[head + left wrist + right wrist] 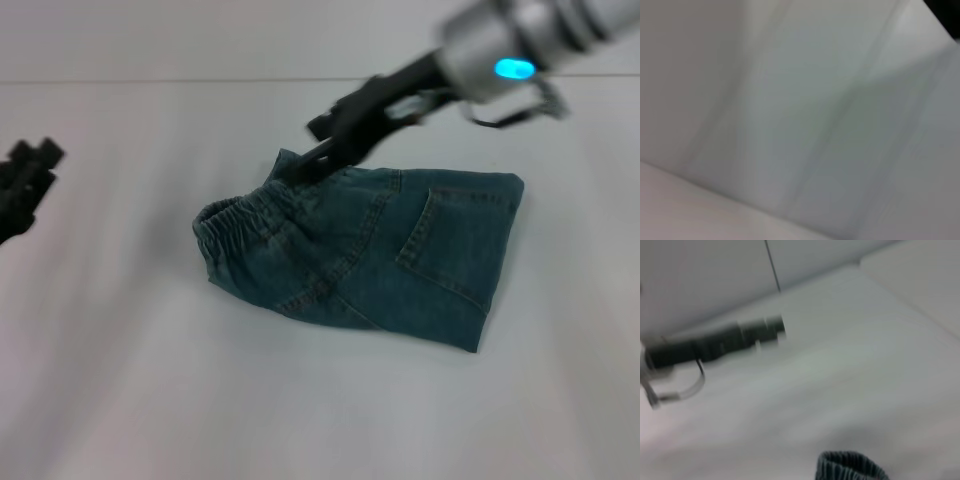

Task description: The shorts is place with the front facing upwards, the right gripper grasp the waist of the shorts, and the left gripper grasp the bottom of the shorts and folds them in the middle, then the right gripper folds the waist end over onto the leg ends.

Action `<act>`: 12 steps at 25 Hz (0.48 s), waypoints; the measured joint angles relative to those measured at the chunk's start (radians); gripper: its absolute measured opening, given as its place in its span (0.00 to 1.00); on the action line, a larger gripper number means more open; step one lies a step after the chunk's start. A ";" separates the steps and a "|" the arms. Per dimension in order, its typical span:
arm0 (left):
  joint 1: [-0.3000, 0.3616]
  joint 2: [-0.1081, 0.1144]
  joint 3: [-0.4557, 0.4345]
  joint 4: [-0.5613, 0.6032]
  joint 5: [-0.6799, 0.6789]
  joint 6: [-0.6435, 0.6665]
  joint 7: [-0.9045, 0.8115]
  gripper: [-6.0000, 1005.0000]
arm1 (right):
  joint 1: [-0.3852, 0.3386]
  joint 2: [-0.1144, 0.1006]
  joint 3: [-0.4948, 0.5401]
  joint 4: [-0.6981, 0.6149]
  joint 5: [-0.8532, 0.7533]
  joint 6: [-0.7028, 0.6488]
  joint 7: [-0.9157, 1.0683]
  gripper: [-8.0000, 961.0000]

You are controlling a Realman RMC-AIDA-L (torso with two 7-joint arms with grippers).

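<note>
The denim shorts lie on the white table, folded lengthwise in the middle. The ruched elastic waist is at the left and the leg ends are at the right. My right gripper reaches in from the upper right and sits at the far corner of the waist, where a tip of fabric stands up a little. The right wrist view shows the waist close below it. My left gripper is well left of the shorts, apart from them, and also shows as the left gripper in the right wrist view.
The white table spreads around the shorts on all sides. A seam line runs across the far side. The left wrist view holds pale table and wall surfaces, and a black object at the upper right corner.
</note>
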 joint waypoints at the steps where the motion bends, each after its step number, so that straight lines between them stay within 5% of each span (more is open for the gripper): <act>1: 0.004 0.004 0.066 0.039 0.005 0.020 -0.051 0.46 | -0.068 -0.002 0.025 -0.048 0.049 -0.028 -0.031 0.90; 5: 0.013 0.027 0.264 0.176 0.084 0.126 -0.218 0.46 | -0.279 -0.025 0.126 -0.093 0.216 -0.158 -0.182 0.90; 12: 0.005 0.043 0.310 0.344 0.283 0.326 -0.346 0.46 | -0.507 -0.065 0.315 0.072 0.271 -0.261 -0.429 0.89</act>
